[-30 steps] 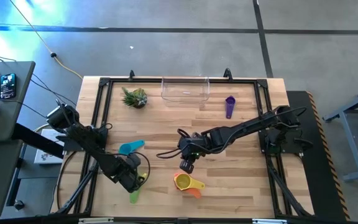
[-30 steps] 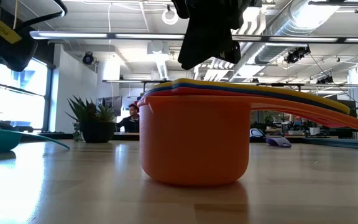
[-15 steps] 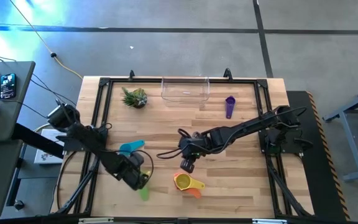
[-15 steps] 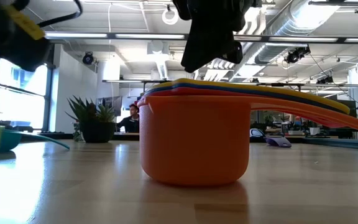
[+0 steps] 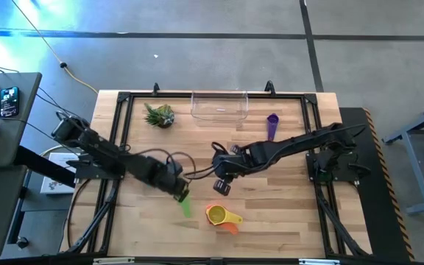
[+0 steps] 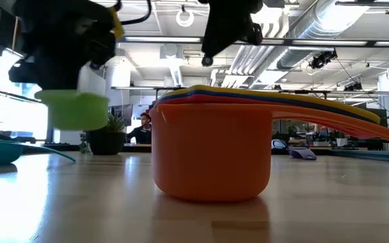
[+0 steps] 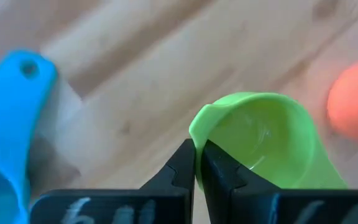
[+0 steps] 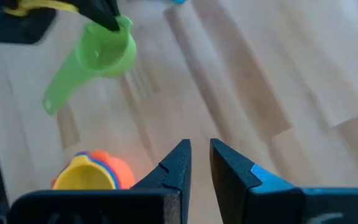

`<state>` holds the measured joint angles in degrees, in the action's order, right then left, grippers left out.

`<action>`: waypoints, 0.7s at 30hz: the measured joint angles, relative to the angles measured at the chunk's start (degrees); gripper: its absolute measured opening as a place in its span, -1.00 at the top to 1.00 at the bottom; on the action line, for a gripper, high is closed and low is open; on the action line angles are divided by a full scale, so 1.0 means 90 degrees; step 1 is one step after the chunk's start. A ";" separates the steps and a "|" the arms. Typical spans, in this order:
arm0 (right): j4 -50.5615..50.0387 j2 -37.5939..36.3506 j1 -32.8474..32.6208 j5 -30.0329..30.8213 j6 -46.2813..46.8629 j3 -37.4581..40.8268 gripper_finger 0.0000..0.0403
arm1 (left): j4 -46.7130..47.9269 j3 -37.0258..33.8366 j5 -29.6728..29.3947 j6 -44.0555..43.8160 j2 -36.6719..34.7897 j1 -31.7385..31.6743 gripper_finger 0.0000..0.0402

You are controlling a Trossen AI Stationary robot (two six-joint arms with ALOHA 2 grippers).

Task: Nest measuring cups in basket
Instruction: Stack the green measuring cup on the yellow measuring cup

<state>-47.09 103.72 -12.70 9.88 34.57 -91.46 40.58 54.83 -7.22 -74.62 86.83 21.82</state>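
Looking down from the high view, you have: the left gripper (image 5: 180, 193), clamped on the rim of the green plastic measuring cup (image 5: 185, 205), which hangs near table centre with its handle trailing toward 6 o'clock. A second ago this cup was down near the table's 7 o'clock edge; it has since travelled toward the stack. The stack of nested cups (image 5: 217, 215), yellow on top of orange, sits at the green cup's 4 o'clock, a short way off. The right gripper (image 5: 221, 188), holding nothing, hovers at the stack's 12 o'clock. The clear rectangular plastic basket (image 5: 219, 115) stands at the far edge, 12 o'clock, apparently holding no cups. The purple scoop (image 5: 272, 126) lies just at its 4 o'clock. The spiky potted plant (image 5: 159, 115) sits at its 9 o'clock.

Low view: the green cup is airborne to the orange stack's 9 o'clock, clear of the wooden table (image 6: 80, 202). A light-blue cup (image 6: 2, 150) rests on the table farther left.

Left wrist view: fingers pinch the green rim, closed tight on it.

Right wrist view: fingers stand a narrow gap apart, gripping nothing.

Judgement: you are mid-carry; the green cup looks bound for the stack, so nesting proceeds outside the basket, with basket loading not yet begun.
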 joint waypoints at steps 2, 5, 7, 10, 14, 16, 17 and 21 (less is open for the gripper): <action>-0.0275 0.0000 0.0020 0.0278 -0.0061 -0.0218 0.75 | -0.0023 0.0005 -0.0065 0.0190 -0.0093 -0.0287 0.96; -0.0626 0.0000 0.0070 0.0694 -0.0064 -0.0604 0.75 | -0.0104 0.0005 -0.0100 0.0490 -0.0157 -0.0711 0.96; -0.0827 0.0000 0.0117 0.1008 -0.0063 -0.0856 0.75 | -0.0185 0.0005 -0.0105 0.0678 -0.0163 -0.0976 0.96; -0.1008 0.0000 0.0205 0.1391 -0.0063 -0.1284 0.75 | -0.0327 0.0005 -0.0107 0.0884 -0.0163 -0.1333 0.96; -0.1224 -0.0002 0.0371 0.1575 -0.0198 -0.1827 0.75 | -0.0477 0.0005 -0.0106 0.1131 -0.0163 -0.1767 0.96; -0.1221 -0.0002 0.0454 0.1575 -0.0346 -0.2070 0.75 | -0.0498 0.0005 -0.0105 0.1270 -0.0163 -0.1964 0.96; -0.1217 -0.0002 0.0489 0.1575 -0.0419 -0.2180 0.75 | -0.0491 0.0005 -0.0106 0.1342 -0.0153 -0.2062 0.96; -0.1216 0.0000 0.0610 0.1578 -0.0747 -0.2487 0.75 | -0.0495 0.0002 -0.0105 0.1593 0.0010 -0.2375 0.95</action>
<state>-58.03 103.72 -7.21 24.09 27.84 -113.84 36.13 54.85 -8.16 -60.28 86.92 0.44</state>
